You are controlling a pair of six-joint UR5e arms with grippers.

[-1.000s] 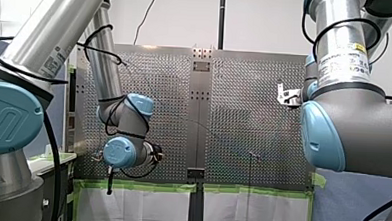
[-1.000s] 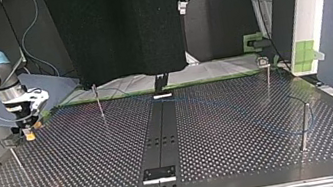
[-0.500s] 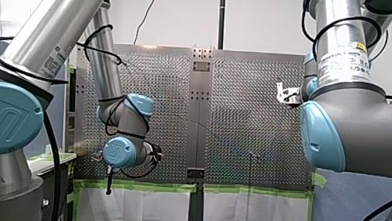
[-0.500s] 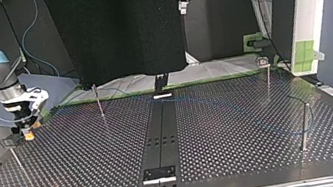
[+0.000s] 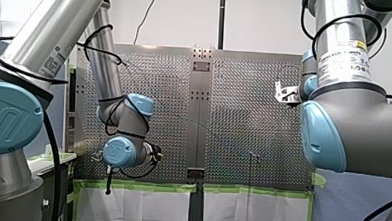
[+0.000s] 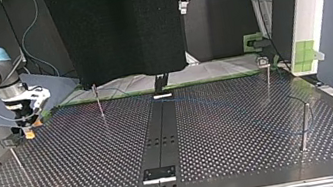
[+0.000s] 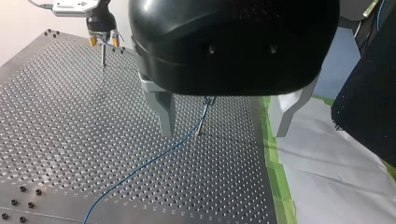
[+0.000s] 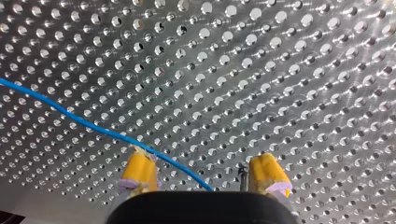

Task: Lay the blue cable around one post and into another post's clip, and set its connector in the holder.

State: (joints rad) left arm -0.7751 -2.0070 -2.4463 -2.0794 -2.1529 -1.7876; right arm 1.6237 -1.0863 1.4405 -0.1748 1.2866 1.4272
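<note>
Right gripper [image 8: 204,171] has its yellow pads [image 8: 139,169] spread wide with nothing pinched. The blue cable [image 8: 88,125] crosses the perforated table [image 8: 299,74] and slips in between them, right next to one pad. A thin post [image 8: 241,173] stands just inside the other pad. Over on the far side, my left gripper [image 7: 224,133] is spread open too and hangs empty above the cable's other stretch, which runs up to a second post [image 7: 201,123] near the green tape [image 7: 275,168].

As for handling, the cable looks thin, light and floppy, so I'd guess it sags and wanders instead of holding any shape you give it. It probably needs a bit of tension to stay put around a post. The jacket looks smooth and will likely slide on bare metal, but the soft yellow pads should bite fine. I'd take hold right where it sits between the pads, close to the post, so the free length stays short. Pull gently, or it may hop off the other post. Can't spot the connector in any view
</note>
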